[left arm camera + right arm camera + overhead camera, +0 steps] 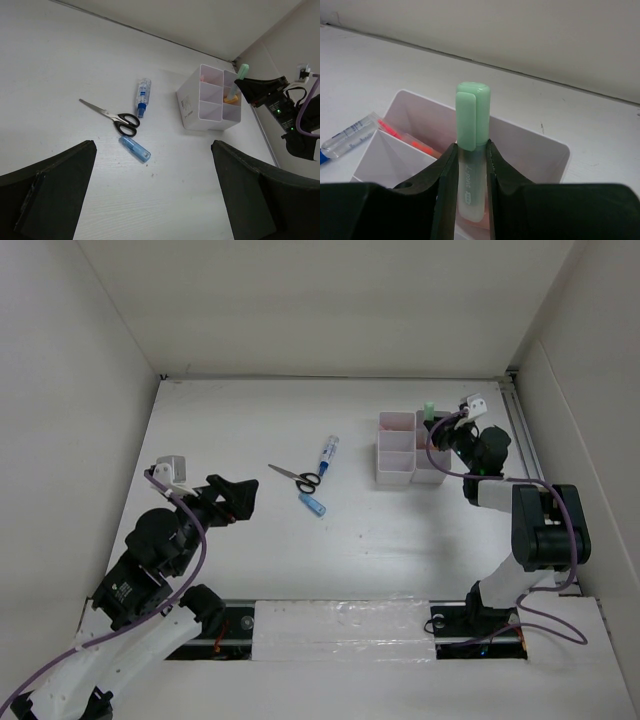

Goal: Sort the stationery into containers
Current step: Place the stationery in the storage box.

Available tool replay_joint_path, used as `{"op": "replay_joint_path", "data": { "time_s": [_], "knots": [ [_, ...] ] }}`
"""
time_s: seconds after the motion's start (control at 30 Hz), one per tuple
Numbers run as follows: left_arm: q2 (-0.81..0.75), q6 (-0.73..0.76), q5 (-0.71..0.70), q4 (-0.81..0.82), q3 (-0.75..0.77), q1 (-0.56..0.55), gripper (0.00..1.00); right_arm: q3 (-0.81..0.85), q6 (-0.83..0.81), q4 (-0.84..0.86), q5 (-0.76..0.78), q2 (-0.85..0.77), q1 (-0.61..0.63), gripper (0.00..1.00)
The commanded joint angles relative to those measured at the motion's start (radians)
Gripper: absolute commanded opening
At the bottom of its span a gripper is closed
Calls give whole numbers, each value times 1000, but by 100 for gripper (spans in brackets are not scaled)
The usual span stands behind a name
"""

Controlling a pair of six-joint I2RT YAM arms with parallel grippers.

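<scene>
My right gripper (471,167) is shut on a green marker (472,117), held upright with its lower end inside a back compartment of the white organiser (540,139). An orange marker (407,139) lies in the compartment beside it. In the top view the green marker (427,408) sticks up at the organiser's (395,478) far right corner, by my right gripper (443,426). Black-handled scissors (297,477), a short blue tube (314,504) and a blue-capped bottle (327,452) lie on the table. My left gripper (240,495) is open and empty, left of them.
White walls close in the table at the back and on both sides. In the left wrist view the scissors (112,116), the tube (134,149) and the bottle (143,95) lie ahead of my open fingers (60,185), with the organiser (192,107) to the right.
</scene>
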Motion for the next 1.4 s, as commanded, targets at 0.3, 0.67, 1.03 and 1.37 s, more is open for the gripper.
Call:
{"op": "replay_joint_path", "data": {
  "time_s": [0.3, 0.67, 1.03, 1.37],
  "knots": [
    [-15, 15, 5, 48, -8, 4, 100, 16, -32, -11, 15, -28, 20, 19],
    [-15, 15, 5, 48, -8, 4, 100, -2, -22, 1, 6, -37, 11, 40],
    [-15, 15, 5, 39, -8, 4, 100, -47, -2, 36, -20, -77, 11, 55],
    [34, -4, -4, 39, -8, 4, 100, -59, 7, -222, 137, -410, 72, 83]
  ]
}}
